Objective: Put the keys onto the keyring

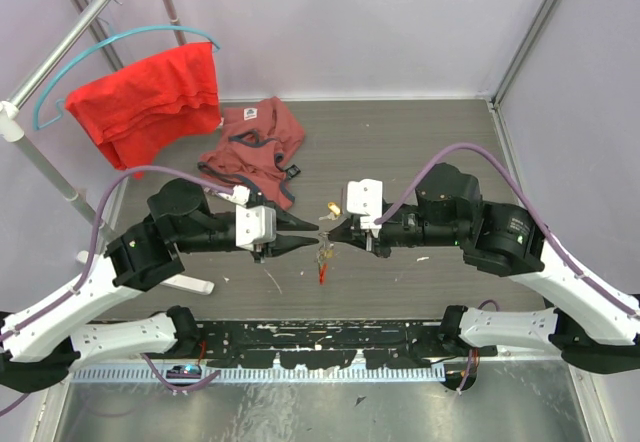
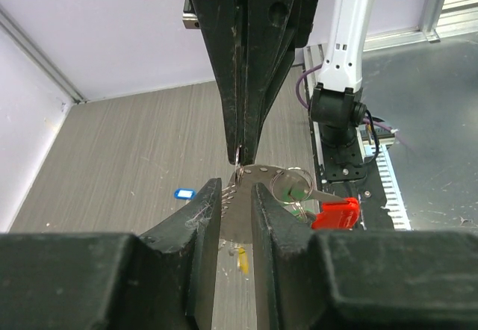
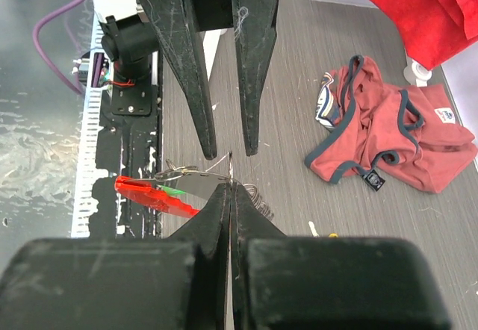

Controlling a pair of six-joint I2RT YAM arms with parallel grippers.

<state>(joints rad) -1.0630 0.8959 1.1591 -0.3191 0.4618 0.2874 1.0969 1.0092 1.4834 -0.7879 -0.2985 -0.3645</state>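
My two grippers meet tip to tip over the table middle. My right gripper (image 1: pixel 332 234) (image 3: pixel 231 188) is shut on the keyring's (image 3: pixel 190 182) thin wire loop and holds it above the table. A flat silver piece, a green-headed key (image 2: pixel 299 192) and the red tag (image 2: pixel 336 213) (image 1: pixel 321 272) hang from it. My left gripper (image 1: pixel 310 235) (image 2: pixel 237 188) has its fingers a little apart, flanking the silver piece just before the right tips. A blue-headed key (image 2: pixel 183 193) and a yellow key (image 1: pixel 331 207) lie on the table.
A pink-red garment (image 1: pixel 255 147) lies behind the grippers. A red cloth (image 1: pixel 150 97) hangs on a teal hanger at the back left, on a metal rack (image 1: pixel 40 172) with a white foot (image 1: pixel 190 284). A black rail (image 1: pixel 320 337) runs along the near edge.
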